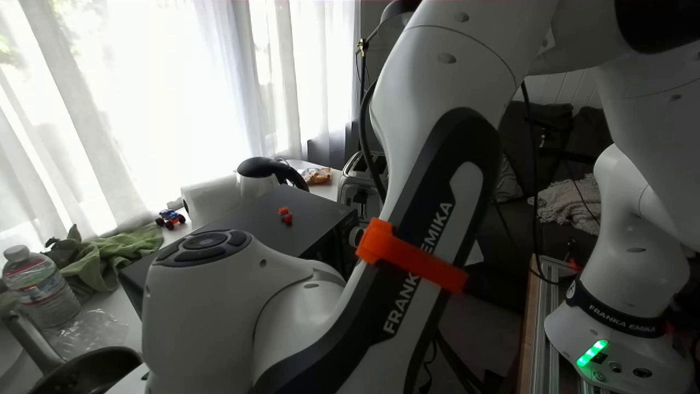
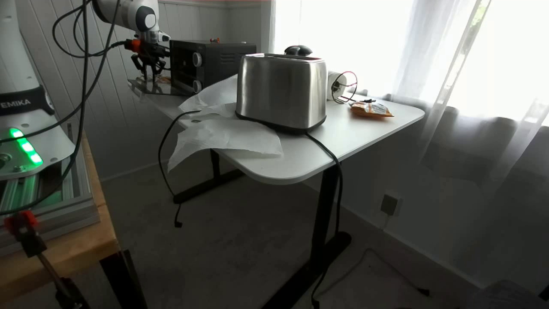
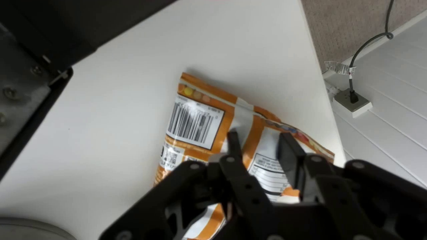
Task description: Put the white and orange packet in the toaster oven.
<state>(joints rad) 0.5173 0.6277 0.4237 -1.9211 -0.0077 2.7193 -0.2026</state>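
Kettle (image 1: 260, 175) (black-topped) and silver toaster (image 2: 281, 90) stand near toaster oven (image 1: 257, 216).

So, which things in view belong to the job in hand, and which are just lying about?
Part of the job: white and orange packet; toaster oven; tool, at that packet.

Just lying about: slot toaster; kettle; paper towel roll; toy truck; green cloth; water bottle; pan; second orange packet, away from the tool, so probably not the one meant.
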